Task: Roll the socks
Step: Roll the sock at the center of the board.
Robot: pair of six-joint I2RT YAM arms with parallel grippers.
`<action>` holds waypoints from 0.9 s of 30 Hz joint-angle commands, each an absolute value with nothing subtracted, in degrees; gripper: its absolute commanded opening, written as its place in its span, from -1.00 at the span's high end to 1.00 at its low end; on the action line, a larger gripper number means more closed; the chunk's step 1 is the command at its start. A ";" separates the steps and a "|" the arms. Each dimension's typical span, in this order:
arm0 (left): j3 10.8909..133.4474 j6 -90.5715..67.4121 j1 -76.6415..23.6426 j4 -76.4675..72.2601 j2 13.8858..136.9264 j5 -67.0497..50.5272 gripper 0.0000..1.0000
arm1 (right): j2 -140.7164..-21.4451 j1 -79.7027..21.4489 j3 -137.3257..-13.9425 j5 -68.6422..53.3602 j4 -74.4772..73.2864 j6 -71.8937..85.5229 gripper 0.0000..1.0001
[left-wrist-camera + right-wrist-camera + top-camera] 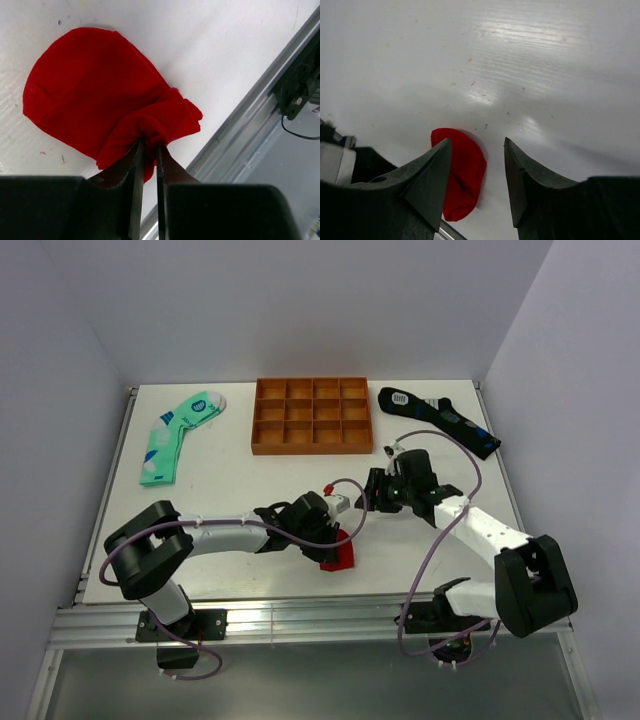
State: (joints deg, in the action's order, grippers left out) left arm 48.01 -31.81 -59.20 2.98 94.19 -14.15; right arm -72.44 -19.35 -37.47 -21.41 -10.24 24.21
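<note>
Red sock (95,95): bunched into a short, fat bundle on the tabletop (230,480), close to the near edge, about midway along it.

Left gripper (148,142): clenched on a gathered fold at one end of the bundle, with fabric pinched between the two fingers. The rest of the sock spreads away from the fingertips, flat on the surface, and its long axis runs diagonally out to the left of the jaws.

Right gripper (476,145): jaws about half open and holding nothing. It hovers above the tabletop, farther in from the near edge. The red bundle shows between its fingers but well apart from them.

The left arm is clearly the nearer one. My read is that any further turn of the roll is driven from this pinch, with the right arm free to pin the loose end.

Mint-green sock (178,435): flat near the far left corner. Black sock (440,418): near the far right corner. Both are unrolled and lie on either side of the orange tray (312,450).
</note>
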 commanded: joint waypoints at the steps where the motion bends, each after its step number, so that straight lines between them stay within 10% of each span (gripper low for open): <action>1: 46.05 -33.57 -58.36 15.29 95.80 -16.51 0.99 | -67.95 -19.42 -32.89 -28.55 -0.38 24.61 -0.07; 27: 48.08 -29.80 -44.65 23.72 99.76 -39.64 0.99 | -63.55 -42.44 -8.09 -24.44 42.01 32.78 -0.05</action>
